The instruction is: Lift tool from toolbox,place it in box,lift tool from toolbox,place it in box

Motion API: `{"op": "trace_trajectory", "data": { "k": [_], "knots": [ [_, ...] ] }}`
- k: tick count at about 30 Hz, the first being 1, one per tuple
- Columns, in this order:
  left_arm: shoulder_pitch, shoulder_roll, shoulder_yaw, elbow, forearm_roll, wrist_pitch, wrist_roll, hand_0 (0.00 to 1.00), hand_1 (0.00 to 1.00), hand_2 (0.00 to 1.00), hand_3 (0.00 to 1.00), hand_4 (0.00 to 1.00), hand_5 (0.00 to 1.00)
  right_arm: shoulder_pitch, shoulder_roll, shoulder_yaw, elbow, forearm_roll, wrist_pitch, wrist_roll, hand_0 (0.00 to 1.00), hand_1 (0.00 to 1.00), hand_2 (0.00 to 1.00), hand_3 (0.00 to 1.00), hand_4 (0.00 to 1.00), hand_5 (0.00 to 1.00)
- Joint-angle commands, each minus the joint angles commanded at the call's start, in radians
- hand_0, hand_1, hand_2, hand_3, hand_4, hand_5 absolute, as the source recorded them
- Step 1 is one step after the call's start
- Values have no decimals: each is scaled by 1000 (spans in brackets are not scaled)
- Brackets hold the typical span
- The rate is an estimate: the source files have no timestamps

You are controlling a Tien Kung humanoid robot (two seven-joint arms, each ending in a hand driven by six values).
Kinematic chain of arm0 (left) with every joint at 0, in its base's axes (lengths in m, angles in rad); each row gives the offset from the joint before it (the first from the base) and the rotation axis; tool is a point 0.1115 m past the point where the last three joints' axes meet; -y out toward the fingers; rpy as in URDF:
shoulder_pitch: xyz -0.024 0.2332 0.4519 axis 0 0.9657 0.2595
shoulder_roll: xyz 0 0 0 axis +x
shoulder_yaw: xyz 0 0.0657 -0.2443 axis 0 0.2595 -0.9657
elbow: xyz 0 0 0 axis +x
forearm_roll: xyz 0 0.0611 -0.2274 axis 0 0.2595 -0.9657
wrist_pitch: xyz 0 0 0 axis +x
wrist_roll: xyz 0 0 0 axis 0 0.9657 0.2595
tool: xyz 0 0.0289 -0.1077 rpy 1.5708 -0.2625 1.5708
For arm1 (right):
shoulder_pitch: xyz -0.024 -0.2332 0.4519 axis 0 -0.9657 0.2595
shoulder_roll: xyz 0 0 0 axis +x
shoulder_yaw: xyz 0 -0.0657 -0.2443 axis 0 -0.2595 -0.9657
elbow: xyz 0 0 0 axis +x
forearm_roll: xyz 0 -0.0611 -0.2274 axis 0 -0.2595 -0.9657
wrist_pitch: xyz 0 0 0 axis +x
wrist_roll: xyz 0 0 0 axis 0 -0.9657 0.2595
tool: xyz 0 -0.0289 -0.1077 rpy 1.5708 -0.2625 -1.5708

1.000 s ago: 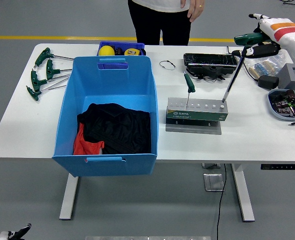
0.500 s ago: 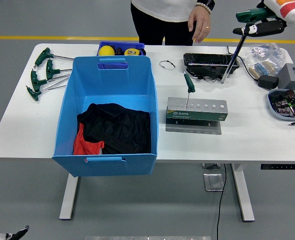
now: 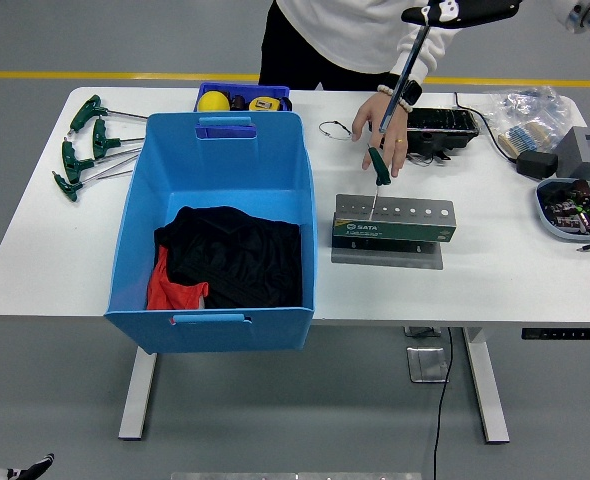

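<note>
My right hand (image 3: 465, 10), at the top edge, is clamped on a long tool (image 3: 407, 65) hanging over the desk's far edge. A person's hand (image 3: 383, 125) reaches toward the screwdriver (image 3: 377, 172) standing in the toolbox (image 3: 393, 222). The box (image 3: 215, 225) sits left, open.

The box (image 3: 215, 230) was bright blue, with black and red cloth (image 3: 225, 262) inside. The toolbox (image 3: 394, 222) was grey with a dark green front band. The screwdriver (image 3: 378, 166) handle was green. The table (image 3: 495, 270) was white.
</note>
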Motion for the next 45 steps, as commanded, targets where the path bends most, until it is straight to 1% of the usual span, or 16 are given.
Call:
{"op": "trace_trajectory", "data": {
  "k": [4,8,12,18,22,25,33,39,45],
  "knots": [
    [0,1,2,0,-4,2,-3,620,527,668,702,757,691,13,29,-39,73,-5,9,-13,2,2,998,2,998,806],
    [1,0,8,0,-13,4,-8,620,527,668,702,757,691,28,61,-82,120,-12,11,-24,2,2,998,2,998,806],
    [1,1,19,0,-27,7,-11,620,526,669,702,757,692,42,101,-122,152,-13,7,-34,2,2,998,2,998,808],
    [3,-1,17,0,-25,8,-11,619,525,669,703,756,693,40,166,-185,180,-15,6,-41,2,2,998,2,998,809],
    [2,-1,16,0,-21,8,-10,615,524,668,701,758,696,31,199,-218,173,-19,4,-42,2,2,998,2,998,809],
    [2,-1,12,0,-17,9,-9,615,524,668,701,758,696,23,212,-237,160,-22,2,-42,2,2,998,2,998,809],
    [1,-2,12,0,-16,11,-9,594,517,666,701,756,693,11,222,-259,137,-12,0,-42,2,2,998,2,998,810],
    [-3,-3,21,0,-24,11,-9,600,516,667,700,755,694,10,237,-273,113,-9,-1,-41,2,2,998,2,998,809],
    [-5,-4,22,0,-32,13,-13,599,517,667,698,755,693,7,241,-284,94,-5,-4,-39,2,2,998,2,998,810]
  ]
}}
